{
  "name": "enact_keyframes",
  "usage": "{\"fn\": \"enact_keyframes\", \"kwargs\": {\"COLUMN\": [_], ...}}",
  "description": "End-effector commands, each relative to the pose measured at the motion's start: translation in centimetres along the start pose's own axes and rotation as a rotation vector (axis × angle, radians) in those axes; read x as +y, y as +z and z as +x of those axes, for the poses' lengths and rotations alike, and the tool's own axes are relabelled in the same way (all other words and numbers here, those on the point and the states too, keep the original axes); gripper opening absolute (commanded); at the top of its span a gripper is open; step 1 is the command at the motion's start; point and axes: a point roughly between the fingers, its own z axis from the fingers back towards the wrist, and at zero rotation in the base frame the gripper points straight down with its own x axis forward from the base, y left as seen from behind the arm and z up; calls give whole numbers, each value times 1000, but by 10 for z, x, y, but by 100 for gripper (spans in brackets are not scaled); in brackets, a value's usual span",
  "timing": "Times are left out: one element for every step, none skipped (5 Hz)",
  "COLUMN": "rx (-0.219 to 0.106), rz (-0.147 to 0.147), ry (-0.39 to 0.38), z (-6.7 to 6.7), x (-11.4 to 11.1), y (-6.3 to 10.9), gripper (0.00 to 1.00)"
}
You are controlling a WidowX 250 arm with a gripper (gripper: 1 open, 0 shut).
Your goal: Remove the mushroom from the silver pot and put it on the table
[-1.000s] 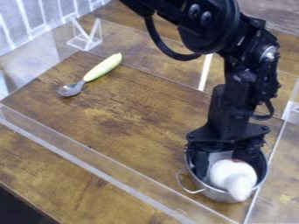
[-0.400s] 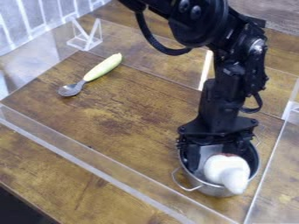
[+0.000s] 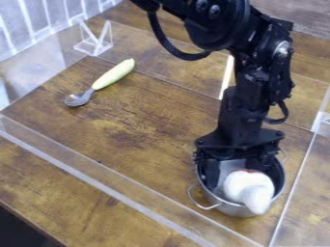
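Tool (image 3: 236, 166) spread wide, pointing straight down into silver pot (image 3: 213, 201) at near right of wooden worktop (image 3: 142, 116). Mushroom (image 3: 250, 189) inside pot, white stem end leaning over near rim, not gripped. Yellow-handled spoon (image 3: 100, 81) well apart, far left.

Glossy black jointed arm (image 3: 238, 43), rounded housings, slim forearm, dark forked end effector (image 3: 236, 159).

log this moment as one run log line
stage: reaching | jaws: open, down in small shiny steel pot | cream-white toy mushroom: in pot, not gripped | yellow-handled spoon: on table
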Motion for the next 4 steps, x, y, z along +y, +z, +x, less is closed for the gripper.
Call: {"fn": "enact_keyframes", "kwargs": {"rx": [-16,-7,1,7], "rz": [-45,-44,-43,-43], "ry": [20,19,18,18], "z": [12,12,12,11], "x": [-5,-5,-5,-5], "y": [16,15,15,17], "gripper": [100,100,100,100]}}
